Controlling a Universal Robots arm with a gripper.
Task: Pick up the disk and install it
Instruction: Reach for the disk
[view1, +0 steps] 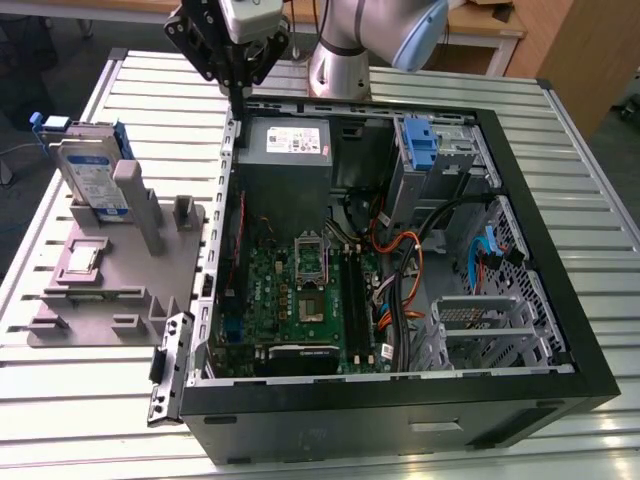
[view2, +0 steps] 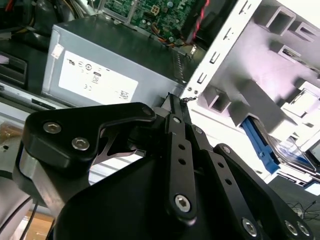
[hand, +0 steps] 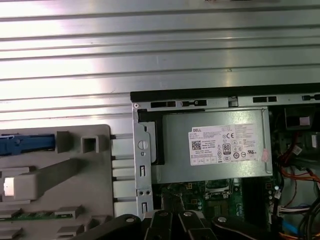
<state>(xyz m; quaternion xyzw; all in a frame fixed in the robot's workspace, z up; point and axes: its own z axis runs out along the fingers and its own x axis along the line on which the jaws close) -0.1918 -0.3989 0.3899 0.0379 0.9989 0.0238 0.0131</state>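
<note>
The disk (view1: 88, 172) is a silver-grey drive with a white-and-blue label and blue side rails. It stands tilted in a slot of the grey fixture (view1: 110, 290), at the exterior view's left, outside the computer case. My gripper (view1: 238, 98) hangs above the case's back left corner, beside the power supply (view1: 288, 140). It is shut with nothing in it, well apart from the disk. In the second wrist view the thin fingertips (view2: 173, 100) meet over the case's metal edge. There the disk (view2: 287, 150) lies further off with its blue rail (view2: 259, 136) showing.
The open black computer case (view1: 560, 300) holds the motherboard (view1: 300, 300), orange cables (view1: 400, 270) and a drive bay with a blue bracket (view1: 420, 145). The power supply (hand: 215, 145) shows in the first wrist view. Everything rests on a ribbed metal table (view1: 90, 400).
</note>
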